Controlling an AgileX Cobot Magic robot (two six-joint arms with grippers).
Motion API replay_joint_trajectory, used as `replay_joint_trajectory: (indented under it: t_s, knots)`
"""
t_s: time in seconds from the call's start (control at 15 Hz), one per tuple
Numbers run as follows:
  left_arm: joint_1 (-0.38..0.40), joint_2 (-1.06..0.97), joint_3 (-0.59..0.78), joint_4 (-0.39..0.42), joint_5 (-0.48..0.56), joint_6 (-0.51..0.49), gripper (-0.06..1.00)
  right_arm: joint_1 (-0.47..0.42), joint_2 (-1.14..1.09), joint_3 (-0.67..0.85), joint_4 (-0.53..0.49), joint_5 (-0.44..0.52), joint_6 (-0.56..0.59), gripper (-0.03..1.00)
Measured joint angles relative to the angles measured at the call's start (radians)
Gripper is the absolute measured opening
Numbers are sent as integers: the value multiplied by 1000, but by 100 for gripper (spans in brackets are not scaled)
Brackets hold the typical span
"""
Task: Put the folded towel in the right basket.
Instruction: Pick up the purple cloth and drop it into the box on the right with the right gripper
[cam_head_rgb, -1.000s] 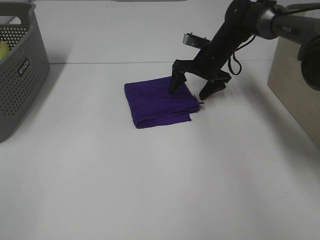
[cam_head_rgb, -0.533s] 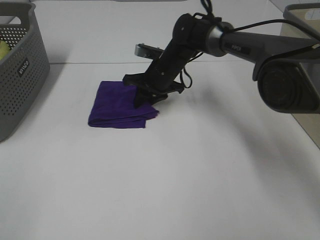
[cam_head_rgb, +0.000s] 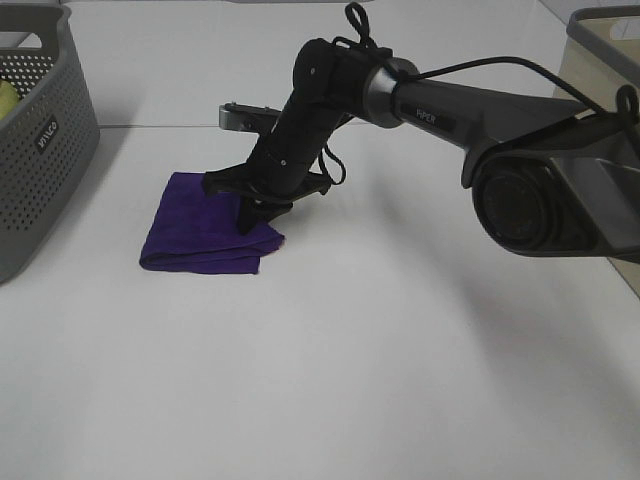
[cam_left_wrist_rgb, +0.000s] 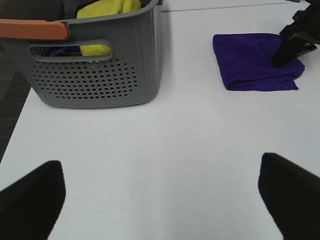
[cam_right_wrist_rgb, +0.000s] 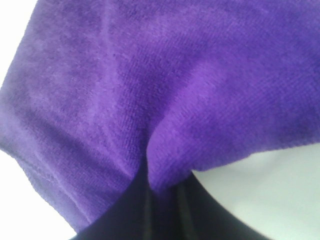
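The folded purple towel (cam_head_rgb: 195, 225) lies flat on the white table, left of centre. It also shows in the left wrist view (cam_left_wrist_rgb: 250, 60) and fills the right wrist view (cam_right_wrist_rgb: 150, 75). My right gripper (cam_head_rgb: 250, 215) reaches across from the right and is shut on the towel's near right edge; the cloth bunches into its dark fingers (cam_right_wrist_rgb: 150, 215). The same gripper shows in the left wrist view (cam_left_wrist_rgb: 286, 50). My left gripper (cam_left_wrist_rgb: 160, 197) is open and empty over bare table. The right basket (cam_head_rgb: 605, 25) shows as a beige rim and part of a side at the far right.
A grey perforated basket (cam_head_rgb: 40, 130) stands at the left edge, holding yellow cloth (cam_left_wrist_rgb: 105, 10). The right arm's large black body (cam_head_rgb: 540, 190) hangs over the right half of the table, partly hiding the right basket.
The towel has slid left across the table, from centre to left of centre, with my right gripper on it. The gripper's fingers, spread a second ago, have closed on the towel's edge.
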Motion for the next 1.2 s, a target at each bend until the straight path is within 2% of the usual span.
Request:
replay_joint_trajectory:
  t_s: [0.13, 0.2, 0.53, 0.8, 0.87, 1.0, 1.07, 1.2]
  knots:
    - [0, 0, 0, 2, 0, 0, 99, 2, 18, -146, -39, 136, 14, 2]
    - [0, 0, 0, 6, 0, 0, 99, 2, 8, -209, -45, 156, 49, 2]
    - [0, 0, 0, 12, 0, 0, 99, 2, -155, -284, -73, 166, 73, 2]
    - [0, 0, 0, 12, 0, 0, 99, -8, -358, -284, -286, 170, 73, 2]
    - [0, 0, 0, 12, 0, 0, 99, -27, -422, -284, -320, 170, 73, 2]
    - [0, 0, 0, 12, 0, 0, 99, -178, -557, -284, -362, 170, 75, 2]
    - [0, 0, 0, 12, 0, 0, 99, -206, -570, -284, -366, 170, 80, 2]
    - [0, 0, 0, 12, 0, 0, 99, -341, -598, -284, -381, 171, 101, 2]
